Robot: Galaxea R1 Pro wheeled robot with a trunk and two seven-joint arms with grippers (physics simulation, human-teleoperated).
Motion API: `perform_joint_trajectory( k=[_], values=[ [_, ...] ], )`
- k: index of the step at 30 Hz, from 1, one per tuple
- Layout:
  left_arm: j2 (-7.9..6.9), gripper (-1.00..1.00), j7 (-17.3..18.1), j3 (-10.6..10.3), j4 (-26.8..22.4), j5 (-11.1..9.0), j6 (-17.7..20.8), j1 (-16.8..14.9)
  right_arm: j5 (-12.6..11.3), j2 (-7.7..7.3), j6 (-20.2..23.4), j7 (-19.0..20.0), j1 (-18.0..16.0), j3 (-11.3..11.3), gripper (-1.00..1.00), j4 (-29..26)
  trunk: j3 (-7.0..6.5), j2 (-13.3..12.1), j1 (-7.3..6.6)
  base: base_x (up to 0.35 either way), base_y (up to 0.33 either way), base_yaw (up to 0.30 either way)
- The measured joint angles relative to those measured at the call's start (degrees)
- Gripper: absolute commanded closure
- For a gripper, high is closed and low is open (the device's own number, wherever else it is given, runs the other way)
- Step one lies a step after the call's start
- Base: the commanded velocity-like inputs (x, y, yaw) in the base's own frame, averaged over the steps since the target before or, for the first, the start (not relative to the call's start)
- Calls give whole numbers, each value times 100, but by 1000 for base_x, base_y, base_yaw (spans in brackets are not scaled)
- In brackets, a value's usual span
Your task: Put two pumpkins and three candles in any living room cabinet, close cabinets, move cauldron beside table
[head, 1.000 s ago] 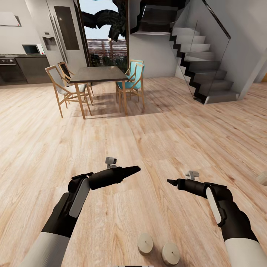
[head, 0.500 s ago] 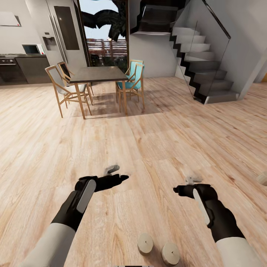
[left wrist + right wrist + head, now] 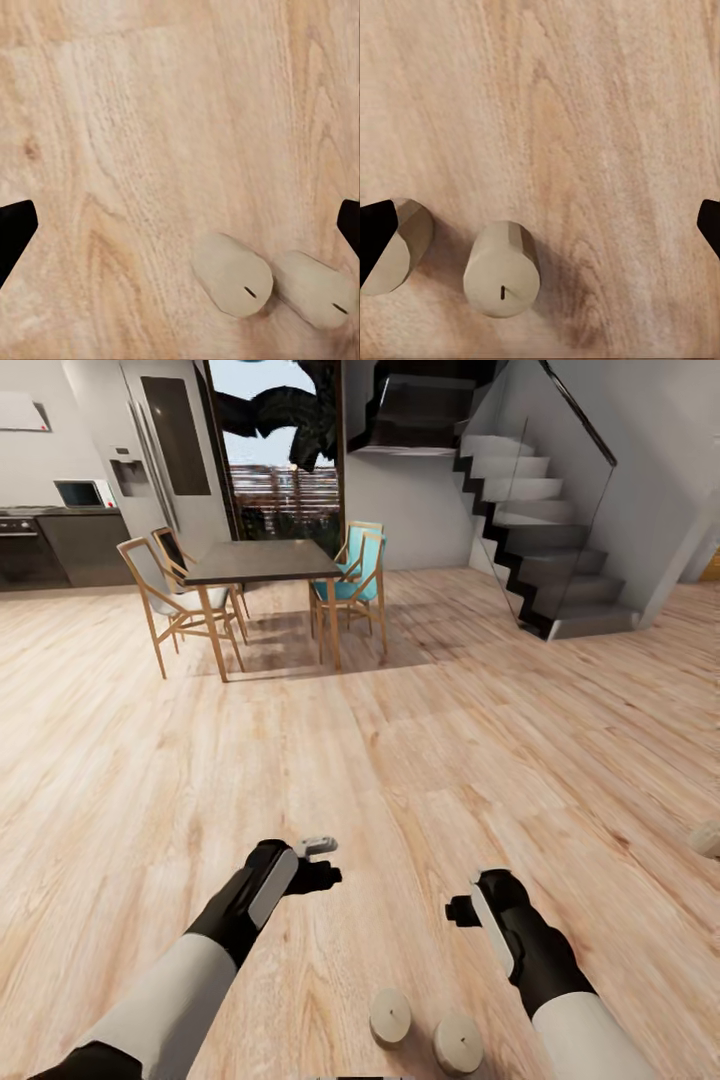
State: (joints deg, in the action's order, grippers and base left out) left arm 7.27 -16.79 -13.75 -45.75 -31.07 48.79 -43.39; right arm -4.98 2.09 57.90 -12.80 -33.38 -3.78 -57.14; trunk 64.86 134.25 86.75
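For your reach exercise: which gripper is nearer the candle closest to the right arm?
Right. The right gripper hovers just beyond that candle; the left gripper hangs farther off, past the other candle.

Light wood-plank floor (image 3: 420, 760) carries all items. Two beige candles stand upright on it, close beside each other: one candle (image 3: 390, 1016) just below and between the two grippers, the second candle (image 3: 458, 1043) nearer the right gripper. Farther ahead of both grippers, a dark-topped dining table (image 3: 265, 560) with wooden chairs (image 3: 160, 585) stands on the same floor.
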Motion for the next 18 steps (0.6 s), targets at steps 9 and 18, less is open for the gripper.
perform_joint_trajectory(
  k=[9,18],
  values=[
    [-197,-100,1100,104,-1013,-1112,16,-7,-36,7,9,14,19,13,-100,256,-49,0,0,0,0,-230],
    [-546,-100,1968,344,-1912,-3062,-10,-91,-25,14,-38,42,41,21,-100,1191,-110,0,0,0,0,-226]
  ],
)
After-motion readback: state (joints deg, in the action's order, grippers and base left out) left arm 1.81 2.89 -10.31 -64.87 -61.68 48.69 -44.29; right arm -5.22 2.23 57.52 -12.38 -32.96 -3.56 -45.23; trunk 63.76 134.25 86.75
